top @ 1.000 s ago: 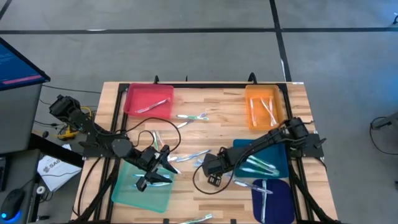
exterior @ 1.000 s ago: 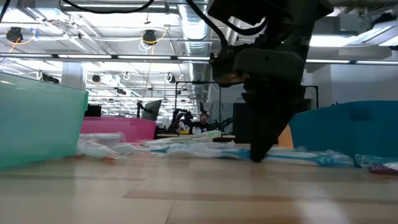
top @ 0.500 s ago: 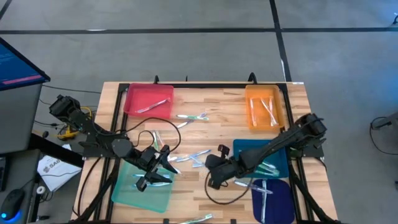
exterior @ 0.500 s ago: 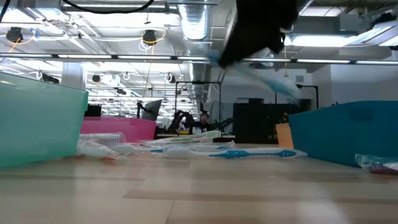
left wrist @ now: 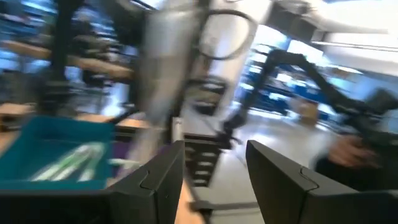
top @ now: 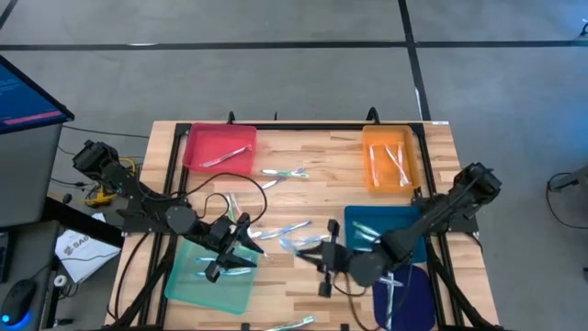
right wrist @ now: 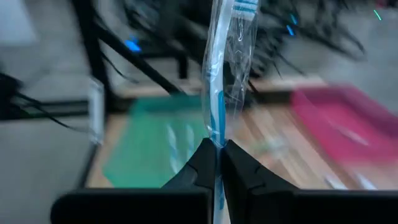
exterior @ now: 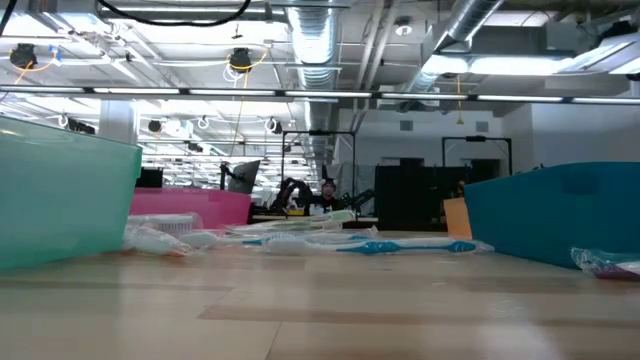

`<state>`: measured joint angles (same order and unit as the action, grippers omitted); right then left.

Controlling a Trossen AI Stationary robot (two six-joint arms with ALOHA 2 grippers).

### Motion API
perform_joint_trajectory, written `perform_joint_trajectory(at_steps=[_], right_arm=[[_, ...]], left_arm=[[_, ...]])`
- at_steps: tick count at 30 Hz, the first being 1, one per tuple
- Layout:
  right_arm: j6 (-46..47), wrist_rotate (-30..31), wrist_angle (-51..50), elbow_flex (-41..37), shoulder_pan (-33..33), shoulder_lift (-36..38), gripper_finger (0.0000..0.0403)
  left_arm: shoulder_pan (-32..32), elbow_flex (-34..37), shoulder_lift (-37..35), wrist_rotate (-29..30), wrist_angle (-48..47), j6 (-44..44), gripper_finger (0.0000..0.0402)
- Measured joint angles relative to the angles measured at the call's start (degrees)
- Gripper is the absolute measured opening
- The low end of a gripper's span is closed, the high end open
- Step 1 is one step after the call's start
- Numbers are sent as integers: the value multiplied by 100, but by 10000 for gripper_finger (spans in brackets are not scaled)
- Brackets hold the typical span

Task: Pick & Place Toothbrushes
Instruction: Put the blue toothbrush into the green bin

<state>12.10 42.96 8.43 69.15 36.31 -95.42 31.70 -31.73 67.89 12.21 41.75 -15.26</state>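
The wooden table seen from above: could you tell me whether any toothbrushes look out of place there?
Yes. Several thin white-and-blue plastic toothbrushes lie loose on the bare wooden table between the flat coloured trays, two more beside the red tray, and one sits at the near edge. The right gripper holds a wrapped blue toothbrush.

Hardly any writing can be made out from here — the white sheet of paper (top: 77,246) lying on the floor beside the table's left edge carries a dark printed logo, its letters too small to read.
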Motion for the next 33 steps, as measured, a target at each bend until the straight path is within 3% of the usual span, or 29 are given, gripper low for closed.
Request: perform_joint_trajectory(at_steps=[5,10,17,27,33], right_arm=[[-489,-193,1686,-370,32,-19,4],[-327,216,2055,-514,-185,-196,4],[-261,-230,2473,-580,-540,-640,5],[-873,-270,3063,-573,-361,-686,4],[-610,-350,2868,-571,-423,-686,4]], left_arm=[[-35,0,95,1050,-54,53,167],[-27,2,338,1483,121,147,167],[-8,0,924,1528,1132,1037,167],[-72,0,1144,1436,1286,1083,167],[-72,0,1140,1298,1446,1165,167]])
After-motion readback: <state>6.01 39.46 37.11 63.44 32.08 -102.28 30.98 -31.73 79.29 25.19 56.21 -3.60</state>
